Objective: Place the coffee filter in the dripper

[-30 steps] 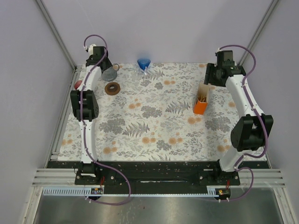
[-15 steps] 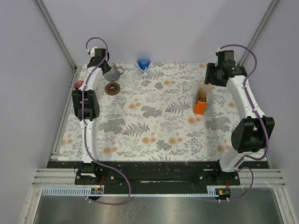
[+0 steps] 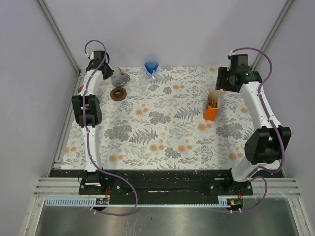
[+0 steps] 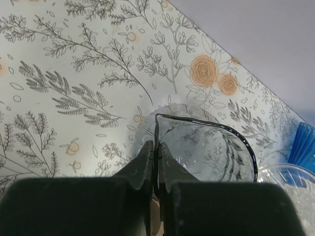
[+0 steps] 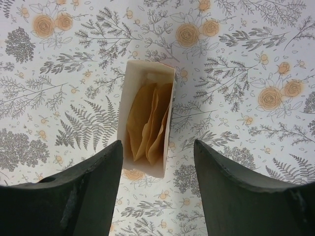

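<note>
The brown paper coffee filters [image 5: 150,123] stand on edge, several together, inside a narrow open-topped box [image 3: 210,112] that is orange outside and white inside, set upright on the right half of the flowered desk [image 3: 162,135]. The right fingers [image 5: 88,191] hang straight above this box, spread wide, one to each side of the box's near end and touching neither the box nor the paper. The blue cone-shaped dripper [image 3: 151,67] sits at the far edge of the desk near its middle, well apart from the box and with no filter in it. To the left of the dripper, in the far left corner, the left fingers [image 4: 142,164] are pressed together on the dark rim of a clear glass jug [image 4: 206,142], pinching its wall between them. Just nearer than the jug a brown ring [image 3: 118,93] lies flat on the desk, and a small red object [image 3: 81,89] shows beside the left arm at the desk's left edge.
</note>
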### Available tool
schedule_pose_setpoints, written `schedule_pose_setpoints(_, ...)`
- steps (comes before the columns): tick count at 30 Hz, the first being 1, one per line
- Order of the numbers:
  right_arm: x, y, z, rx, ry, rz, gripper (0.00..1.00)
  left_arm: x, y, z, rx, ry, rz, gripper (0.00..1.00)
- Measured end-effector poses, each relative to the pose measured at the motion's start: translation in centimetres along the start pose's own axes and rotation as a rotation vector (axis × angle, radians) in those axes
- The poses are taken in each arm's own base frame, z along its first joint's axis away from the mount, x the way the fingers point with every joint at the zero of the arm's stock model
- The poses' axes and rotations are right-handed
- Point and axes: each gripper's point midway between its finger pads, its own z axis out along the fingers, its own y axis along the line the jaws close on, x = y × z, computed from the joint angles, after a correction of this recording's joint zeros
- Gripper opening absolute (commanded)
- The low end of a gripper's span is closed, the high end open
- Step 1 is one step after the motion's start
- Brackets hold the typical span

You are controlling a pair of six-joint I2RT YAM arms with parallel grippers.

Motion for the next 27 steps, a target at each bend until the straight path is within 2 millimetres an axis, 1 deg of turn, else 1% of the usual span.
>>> schedule_pose_setpoints(2,-0.1,0.2,-0.5,-0.012,-0.008,0.001,0.67,0.1,0.0,-0.6,0.012,0.028,-0.015,0.00)
schedule_pose_setpoints(4,-0.3,0.2,-1.1,-0.020,-0.021,0.003,0.68,-0.1,-0.4,-1.9,0.029,0.047,-0.022,0.00)
schedule_pose_setpoints(5,-0.4,0.3,-1.4,-0.023,-0.027,0.004,0.68,-0.4,-0.8,-2.7,0.043,0.049,-0.024,0.00)
schedule_pose_setpoints(7,-0.6,0.5,-2.0,-0.036,-0.041,0.006,0.68,-0.9,-1.5,-5.1,0.070,0.056,-0.022,0.00)
schedule_pose_setpoints(8,-0.7,0.6,-2.3,-0.043,-0.049,0.008,0.68,-1.1,-2.0,-6.7,0.084,0.054,-0.019,0.00)
schedule_pose_setpoints(9,-0.7,0.7,-2.6,-0.050,-0.055,0.010,0.68,-1.7,-2.5,-8.9,0.106,0.045,-0.011,0.00)
schedule_pose_setpoints(11,-0.9,0.9,-3.4,-0.061,-0.071,0.016,0.68,-2.4,-3.7,-12.2,0.145,0.022,0.008,0.00)
schedule_pose_setpoints(13,-0.9,1.2,-4.1,-0.084,-0.085,0.018,0.68,-2.7,-4.8,-15.9,0.189,-0.008,0.034,0.00)
schedule_pose_setpoints(14,-1.0,1.5,-4.5,-0.099,-0.095,0.020,0.68,-2.3,-5.5,-18.4,0.220,-0.023,0.062,0.00)
schedule_pose_setpoints(16,-1.1,2.1,-5.1,-0.124,-0.110,0.019,0.68,-1.2,-6.6,-21.8,0.269,-0.036,0.106,0.00)
schedule_pose_setpoints(17,-1.1,2.4,-5.4,-0.136,-0.118,0.018,0.68,0.0,-7.2,-23.6,0.300,-0.041,0.140,0.00)
schedule_pose_setpoints(19,-0.9,3.0,-5.9,-0.163,-0.123,0.015,0.68,3.7,-8.4,-26.7,0.361,-0.017,0.226,0.00)
schedule_pose_setpoints(20,-0.8,3.3,-6.1,-0.173,-0.127,0.012,0.68,5.2,-8.9,-27.4,0.383,-0.007,0.261,0.00)
schedule_pose_setpoints(21,-0.8,3.7,-6.3,-0.186,-0.131,0.007,0.68,7.3,-9.3,-28.0,0.405,0.014,0.303,0.00)
schedule_pose_setpoints(22,-0.7,4.2,-6.4,-0.198,-0.133,0.003,0.68,9.4,-9.6,-28.4,0.422,0.040,0.342,0.00)
schedule_pose_setpoints(23,-0.5,4.5,-6.5,-0.209,-0.132,-0.002,0.68,12.3,-9.8,-28.5,0.436,0.080,0.396,0.00)
schedule_pose_setpoints(25,-0.1,5.3,-6.7,-0.229,-0.128,-0.014,0.69,16.3,-9.8,-28.4,0.447,0.143,0.468,0.00)
schedule_pose_setpoints(27,0.4,5.7,-7.0,-0.240,-0.124,-0.022,0.69,20.4,-9.2,-28.1,0.447,0.212,0.548,0.00)
